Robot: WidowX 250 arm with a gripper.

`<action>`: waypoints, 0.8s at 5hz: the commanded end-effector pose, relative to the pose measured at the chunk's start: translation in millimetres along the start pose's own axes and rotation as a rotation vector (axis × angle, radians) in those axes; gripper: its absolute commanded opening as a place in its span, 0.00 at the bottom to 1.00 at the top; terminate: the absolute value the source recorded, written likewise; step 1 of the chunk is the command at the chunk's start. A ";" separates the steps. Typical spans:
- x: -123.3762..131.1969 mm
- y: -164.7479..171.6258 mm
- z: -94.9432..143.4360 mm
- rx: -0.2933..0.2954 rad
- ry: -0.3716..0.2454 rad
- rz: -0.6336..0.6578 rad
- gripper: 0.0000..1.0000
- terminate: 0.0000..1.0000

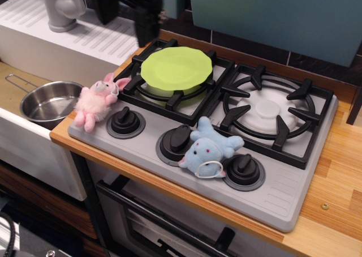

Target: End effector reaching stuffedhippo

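The stuffedhippo (209, 150), a small light-blue plush with pink spots and a white-pink muzzle, lies on the grey stove panel (283, 195) between the middle knob (176, 139) and the right knob (244, 167). The end effector (146, 19), black and blurred, hangs at the top left above the back edge of the counter, far behind and left of the hippo. One black finger (147, 30) points down near the left burner's back corner. Its jaws are too blurred and cropped to read.
A lime-green plate (176, 68) rests on the left burner. A fluffy pink plush pig (96, 101) sits at the stove's left edge by the left knob (125, 121). A steel pan (48, 101) lies in the sink. A grey faucet (61, 8) stands at back left.
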State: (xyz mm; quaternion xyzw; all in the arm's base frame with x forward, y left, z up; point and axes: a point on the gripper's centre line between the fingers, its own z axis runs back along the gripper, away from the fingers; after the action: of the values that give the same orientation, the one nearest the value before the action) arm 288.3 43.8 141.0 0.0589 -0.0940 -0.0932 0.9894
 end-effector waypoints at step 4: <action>-27.5 -74.5 -23.7 -0.043 -0.139 0.052 1.00 0.00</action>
State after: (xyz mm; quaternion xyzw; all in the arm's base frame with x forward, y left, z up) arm 247.6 -21.7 88.5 0.0282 -0.1383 -0.0731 0.9873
